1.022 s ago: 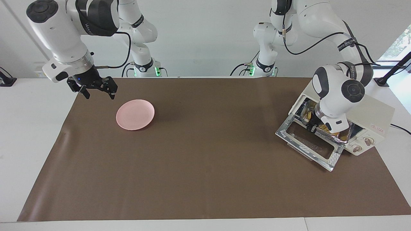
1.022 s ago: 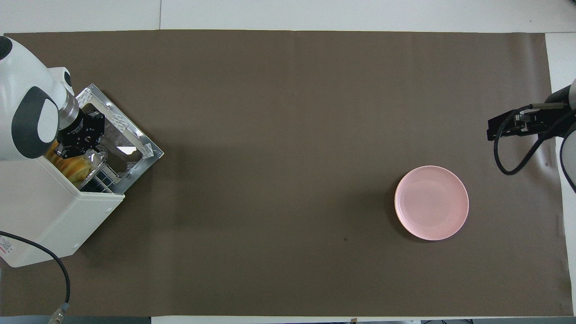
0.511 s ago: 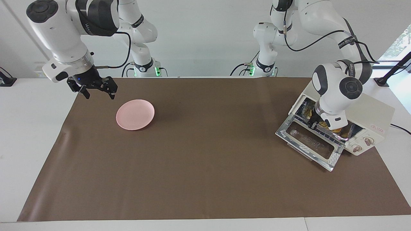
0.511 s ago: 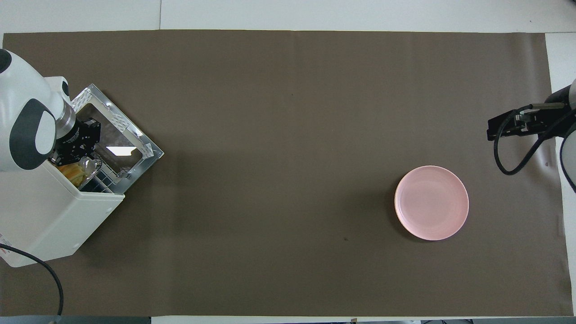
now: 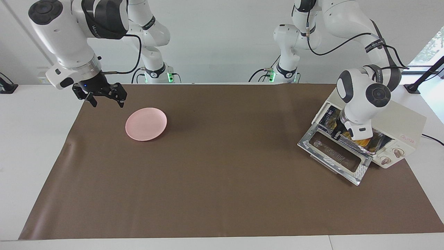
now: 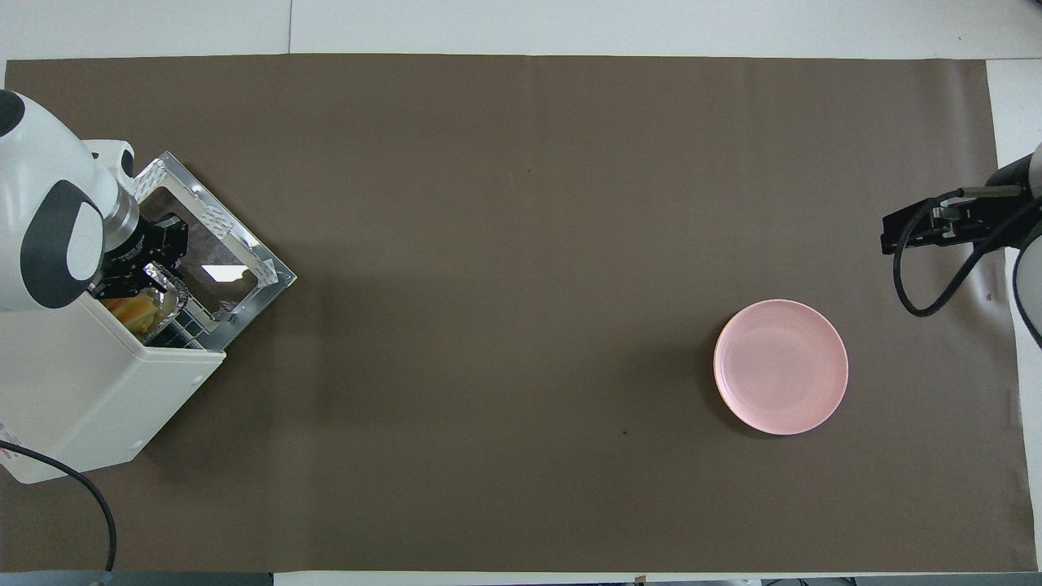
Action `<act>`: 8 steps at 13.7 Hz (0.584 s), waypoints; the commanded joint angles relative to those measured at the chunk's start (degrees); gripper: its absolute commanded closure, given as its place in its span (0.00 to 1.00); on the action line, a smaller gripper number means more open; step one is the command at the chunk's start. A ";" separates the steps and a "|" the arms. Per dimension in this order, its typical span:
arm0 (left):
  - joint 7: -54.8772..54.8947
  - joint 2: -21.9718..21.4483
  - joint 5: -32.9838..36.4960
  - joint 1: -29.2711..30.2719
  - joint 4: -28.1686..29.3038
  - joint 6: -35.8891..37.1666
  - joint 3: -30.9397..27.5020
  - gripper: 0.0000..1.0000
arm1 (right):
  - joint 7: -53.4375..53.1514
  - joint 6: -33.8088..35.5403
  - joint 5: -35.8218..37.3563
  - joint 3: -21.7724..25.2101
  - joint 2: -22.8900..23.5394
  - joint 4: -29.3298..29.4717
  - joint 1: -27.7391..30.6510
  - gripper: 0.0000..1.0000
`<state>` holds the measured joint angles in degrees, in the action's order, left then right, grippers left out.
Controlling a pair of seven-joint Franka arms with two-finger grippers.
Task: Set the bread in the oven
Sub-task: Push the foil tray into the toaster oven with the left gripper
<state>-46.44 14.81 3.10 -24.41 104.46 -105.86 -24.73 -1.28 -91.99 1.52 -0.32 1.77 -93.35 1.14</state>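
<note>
The cream-white oven (image 5: pixel 404 119) stands at the left arm's end of the table with its drop door (image 5: pixel 334 156) open and lying flat. The yellow-orange bread (image 5: pixel 362 142) lies on a silver foil tray (image 5: pixel 360 148) inside the oven mouth. The overhead view shows the oven (image 6: pixel 89 382), the bread (image 6: pixel 134 309) and the tray (image 6: pixel 169 285). My left gripper (image 5: pixel 338 133) is at the oven mouth, over the hinge of the door and against the tray's front edge; it also shows in the overhead view (image 6: pixel 159 260). My right gripper (image 5: pixel 104 99) is open and empty, waiting in the air.
A pink plate (image 5: pixel 146 123) with nothing on it lies on the brown mat toward the right arm's end, beside the right gripper; it also shows in the overhead view (image 6: pixel 781 366). The oven's knobs (image 5: pixel 392 156) face away from the robots. A cable (image 6: pixel 73 488) runs from the oven.
The left gripper has shifted only slightly and started to open, and the foil tray with the bread is still at the oven mouth. The right arm has not moved.
</note>
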 commanded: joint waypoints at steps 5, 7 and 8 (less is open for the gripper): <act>1.00 -1.80 1.03 -0.20 0.92 -0.83 -0.14 0.00 | 1.11 0.32 0.59 -0.56 -1.07 -1.13 0.62 0.00; 1.00 -1.28 1.30 -0.46 -1.18 -0.66 -0.14 0.00 | 1.11 0.32 0.59 -0.56 -1.07 -1.13 0.62 0.00; 1.09 -1.19 1.38 -0.55 -2.06 -0.66 -0.05 0.00 | 1.11 0.32 0.59 -0.56 -1.07 -1.13 0.62 0.00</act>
<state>-46.13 14.76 3.17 -24.56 103.47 -106.91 -24.36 -1.28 -91.99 1.52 -0.32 1.77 -93.35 1.14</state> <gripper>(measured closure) 0.000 0.000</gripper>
